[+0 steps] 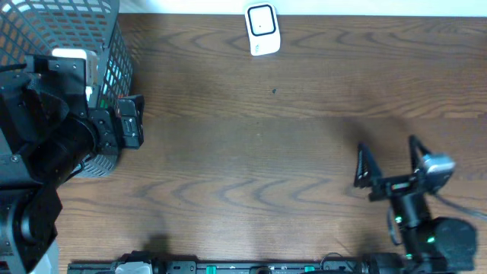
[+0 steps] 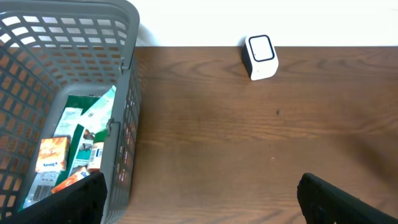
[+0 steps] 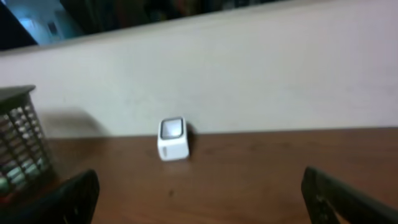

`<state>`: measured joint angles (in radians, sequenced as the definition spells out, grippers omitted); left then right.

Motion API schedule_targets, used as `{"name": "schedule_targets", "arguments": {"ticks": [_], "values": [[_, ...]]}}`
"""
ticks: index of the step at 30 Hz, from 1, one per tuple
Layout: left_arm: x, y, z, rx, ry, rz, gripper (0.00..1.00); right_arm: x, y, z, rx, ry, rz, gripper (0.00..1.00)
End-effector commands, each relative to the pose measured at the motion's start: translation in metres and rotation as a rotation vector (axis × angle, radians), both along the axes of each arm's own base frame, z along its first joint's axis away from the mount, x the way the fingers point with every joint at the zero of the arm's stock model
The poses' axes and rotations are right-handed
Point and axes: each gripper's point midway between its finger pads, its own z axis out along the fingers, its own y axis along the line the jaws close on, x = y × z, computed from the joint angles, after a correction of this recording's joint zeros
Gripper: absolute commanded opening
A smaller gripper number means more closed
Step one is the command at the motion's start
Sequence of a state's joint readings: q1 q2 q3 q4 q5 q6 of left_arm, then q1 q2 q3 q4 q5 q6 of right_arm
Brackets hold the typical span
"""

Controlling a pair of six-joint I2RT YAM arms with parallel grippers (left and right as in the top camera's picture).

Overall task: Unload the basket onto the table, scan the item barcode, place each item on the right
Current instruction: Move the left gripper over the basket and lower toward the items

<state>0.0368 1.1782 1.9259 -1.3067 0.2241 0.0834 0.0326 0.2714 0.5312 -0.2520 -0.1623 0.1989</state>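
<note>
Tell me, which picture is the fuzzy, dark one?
Right wrist view: dim and blurry, so the white scanner looks soft. Left wrist view: bright and sharp, so you can make out the packets inside the basket. Overhead view: clear and evenly lit.

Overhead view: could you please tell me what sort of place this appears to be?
Probably a mock shop-checkout bench: a white scanner stands at the far edge of the wooden table, and a grey mesh basket holds packaged goods.
</note>
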Motion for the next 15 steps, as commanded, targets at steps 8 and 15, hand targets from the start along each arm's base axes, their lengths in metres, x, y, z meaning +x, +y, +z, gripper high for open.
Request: {"name": "schedule_targets", "arguments": {"ticks": [8,15], "values": [[0.005,0.023,0.004,-0.019,-0.007,0.176,0.98,0.04,0.011,0.06,-0.034,0.469,0.061,0.99],[0.019,0.054,-0.001,-0.056,0.006,0.424,0.98,0.085,0.013,0.03,-0.066,0.791,0.085,0.99]]}}
